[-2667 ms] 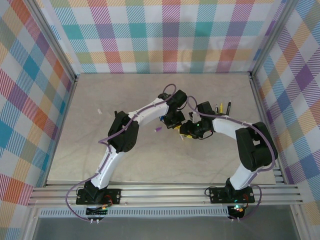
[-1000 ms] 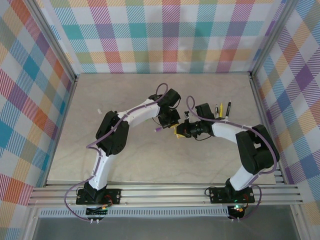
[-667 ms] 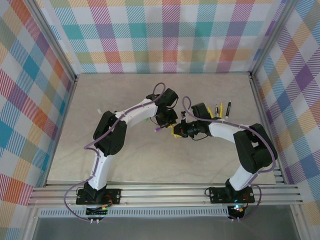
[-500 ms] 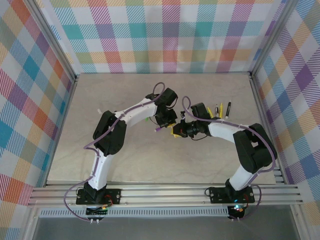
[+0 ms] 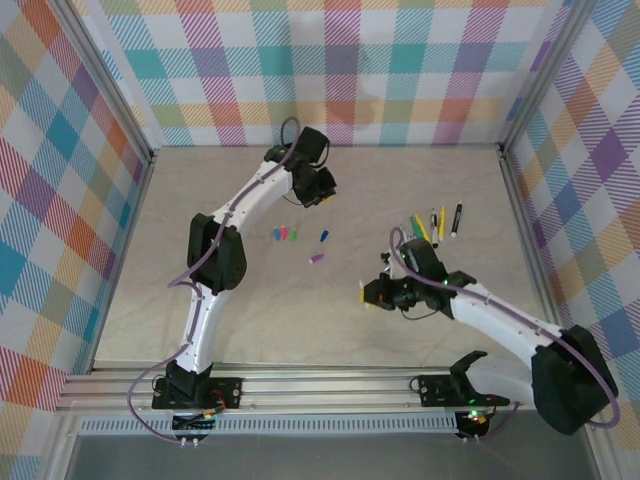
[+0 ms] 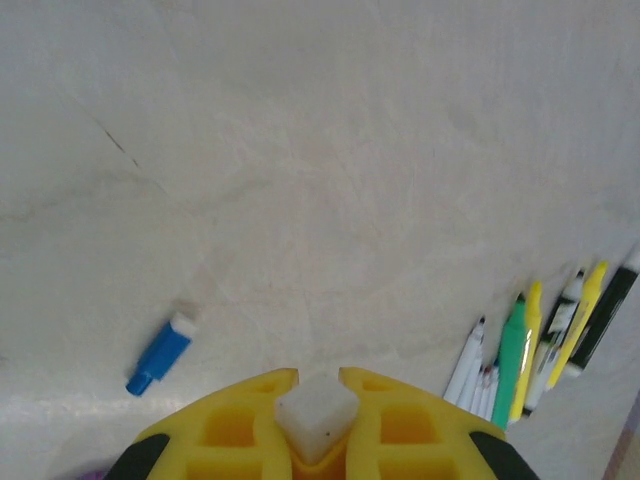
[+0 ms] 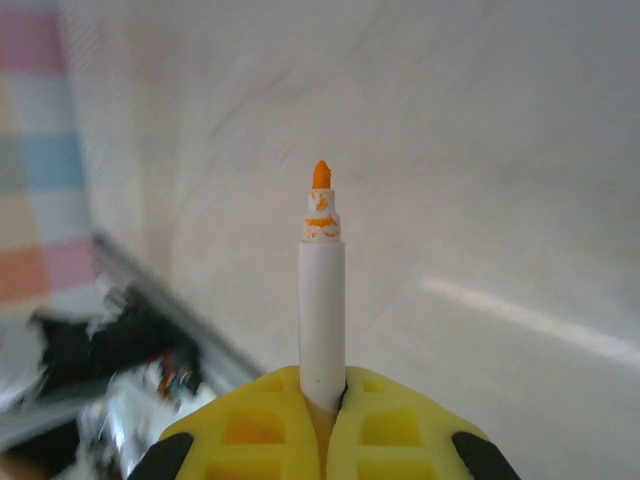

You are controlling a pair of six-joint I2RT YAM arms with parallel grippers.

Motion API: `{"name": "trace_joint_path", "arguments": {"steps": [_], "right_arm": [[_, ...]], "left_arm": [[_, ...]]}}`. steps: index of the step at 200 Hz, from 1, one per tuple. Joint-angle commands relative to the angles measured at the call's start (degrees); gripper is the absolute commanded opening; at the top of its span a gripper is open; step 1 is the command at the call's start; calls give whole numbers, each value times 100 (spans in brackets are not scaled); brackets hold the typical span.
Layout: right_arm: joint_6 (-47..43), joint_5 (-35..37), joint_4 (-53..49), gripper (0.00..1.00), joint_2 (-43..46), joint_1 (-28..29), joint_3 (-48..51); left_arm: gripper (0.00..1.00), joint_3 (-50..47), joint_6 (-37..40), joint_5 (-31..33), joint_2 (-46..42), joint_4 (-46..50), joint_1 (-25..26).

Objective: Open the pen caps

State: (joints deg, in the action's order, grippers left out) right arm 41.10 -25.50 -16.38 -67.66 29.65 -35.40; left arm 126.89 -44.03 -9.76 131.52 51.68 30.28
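Cap's off: my right claw, near right, is clamped on the white pen, orange tip bare, my left claw, at the far side, pinches a white stub, likely its cap, so next, drop it by the loose caps mid-table, then park the pen.

My left pincer swallows all but the tip of a white stub I cannot name, a purple scrap is cut by the bottom edge, my right pincer hides the lower barrel of the pen, and the clutter beyond it is a blur.
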Motion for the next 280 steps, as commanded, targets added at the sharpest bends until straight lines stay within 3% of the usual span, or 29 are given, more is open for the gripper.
{"name": "trace_joint_path", "arguments": {"steps": [1,35,66,108,160,171,190,232,251,273,280], "right_arm": [[-712,1212,-730,0,-696,-402,-809],[-1501,1869,-1161,0,-2289,-884,-2002],[-1781,2255,-1393,0,-3229,-1056,-2799],[-1885,2704,-1664,0,-3933,-1102,-3479],[-1930,2775,-2022,1,-4327,-1107,-3894],[-1916,2762,-2090,8,-4361,-1104,-3944],[-1895,2832,-2165,21,-4328,-1102,-3966],[-1922,2936,-2406,29,-4189,-1104,-4054],[-1937,2911,-2475,37,-3968,-1107,-4063],[-1938,2904,-2557,39,-3570,-1104,-4052],[-1947,2859,-2584,46,-3439,-1108,-4059]], "left_arm": [[0,-199,396,99,-160,395,243],[0,-410,859,-77,-158,640,136],[0,-324,1104,-72,64,812,136],[0,-111,1222,321,388,1106,86],[0,-522,1423,706,420,1062,-208],[0,-625,1452,696,438,1013,-250],[11,-703,1512,712,482,933,-275],[26,-576,1594,821,692,984,-269],[28,-565,1568,889,604,954,-277],[29,-504,1580,1032,416,966,-277],[29,-472,1586,1133,336,984,-277]]}}
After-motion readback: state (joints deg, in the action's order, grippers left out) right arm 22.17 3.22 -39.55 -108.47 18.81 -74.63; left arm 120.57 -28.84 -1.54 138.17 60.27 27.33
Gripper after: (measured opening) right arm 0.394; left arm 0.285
